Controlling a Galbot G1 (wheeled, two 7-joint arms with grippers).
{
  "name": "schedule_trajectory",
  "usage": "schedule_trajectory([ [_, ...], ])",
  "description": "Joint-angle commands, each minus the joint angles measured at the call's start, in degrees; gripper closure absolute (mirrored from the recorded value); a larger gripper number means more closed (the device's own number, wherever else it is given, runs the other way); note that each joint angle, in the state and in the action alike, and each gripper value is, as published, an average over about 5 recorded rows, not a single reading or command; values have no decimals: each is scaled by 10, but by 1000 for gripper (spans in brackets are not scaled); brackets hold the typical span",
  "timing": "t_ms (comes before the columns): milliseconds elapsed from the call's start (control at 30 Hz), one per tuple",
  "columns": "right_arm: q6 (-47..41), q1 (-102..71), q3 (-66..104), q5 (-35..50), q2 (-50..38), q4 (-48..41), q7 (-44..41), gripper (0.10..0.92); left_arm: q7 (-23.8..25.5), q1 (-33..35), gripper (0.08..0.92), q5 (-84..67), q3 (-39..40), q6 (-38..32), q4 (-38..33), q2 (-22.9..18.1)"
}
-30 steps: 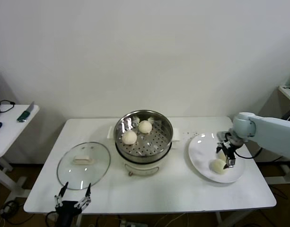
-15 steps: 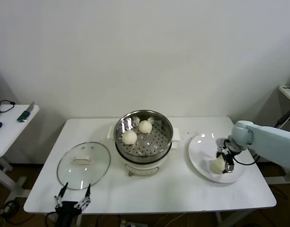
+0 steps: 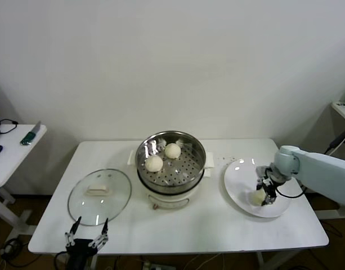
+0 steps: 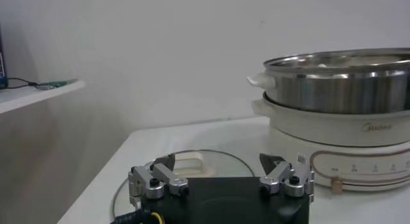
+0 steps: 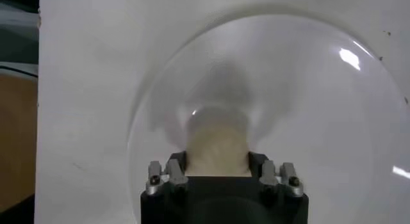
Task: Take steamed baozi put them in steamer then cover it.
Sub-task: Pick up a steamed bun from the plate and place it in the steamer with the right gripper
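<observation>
Two steamed baozi point(image 3: 154, 163) point(image 3: 173, 151) lie in the steel steamer point(image 3: 195, 147) at the table's middle. Another steamed baozi point(image 3: 255, 198) rests on the white plate point(image 3: 237, 174) at the right. My right gripper point(image 3: 263, 196) is down over that one and shut on it; the right wrist view shows this baozi point(image 5: 216, 137) squeezed between the fingers of the gripper point(image 5: 217, 160). The cover point(image 3: 99, 196), a glass lid, lies flat at the table's left. My left gripper point(image 3: 86, 238) hangs open above the front edge, near the cover point(image 4: 192, 157).
The steamer point(image 4: 339, 78) sits on a white electric pot base point(image 3: 167, 198). A side table point(image 3: 14, 152) with a knife stands at the far left. The plate point(image 5: 320, 116) lies close to the table's right end.
My right gripper came down over the baozi on the plate and closed on it. The left arm has stayed still.
</observation>
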Motion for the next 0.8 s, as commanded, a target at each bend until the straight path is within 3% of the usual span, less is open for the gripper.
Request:
schedule_trajectory([
  [33,34,87,-40,5,8,4,-31,397,0,0,177,0,0,0,-1,0],
  [367,172,374,-182,85,95,66,-85,397,0,0,177,5,3,0,1,1],
  [800,248,453,-114,26,221,263,-82,397,1,2,177,12,7,1,-3,0],
])
